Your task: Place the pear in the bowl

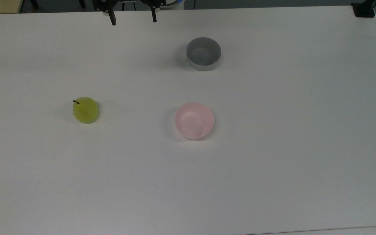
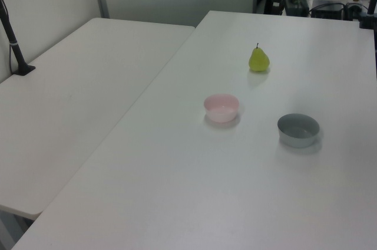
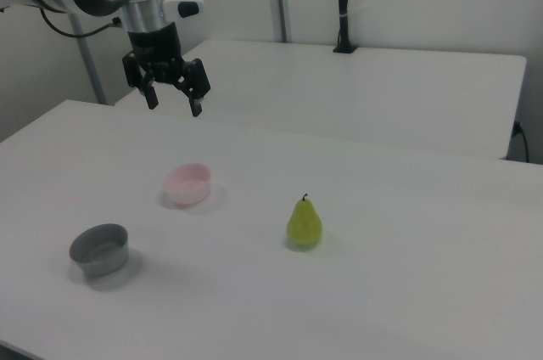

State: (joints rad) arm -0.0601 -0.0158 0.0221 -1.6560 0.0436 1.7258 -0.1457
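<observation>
The yellow-green pear (image 1: pixel 85 110) (image 2: pixel 258 59) (image 3: pixel 304 224) stands upright on the white table, dark stem up, at the top view's left. The pale pink bowl (image 1: pixel 194 120) (image 2: pixel 221 107) (image 3: pixel 188 184) sits empty near the table's middle, well apart from the pear. My gripper (image 1: pixel 133 19) (image 3: pixel 174 102) hangs open high above the table at the top view's upper edge, with nothing between its fingers, far from both pear and bowl.
An empty grey bowl (image 1: pixel 203 53) (image 2: pixel 298 130) (image 3: pixel 99 249) stands beyond the pink one toward the arm's side. A second white table (image 2: pixel 76 91) adjoins this one. A black post (image 3: pixel 342 3) rises from that table. A black clamp (image 1: pixel 363 9) grips the corner.
</observation>
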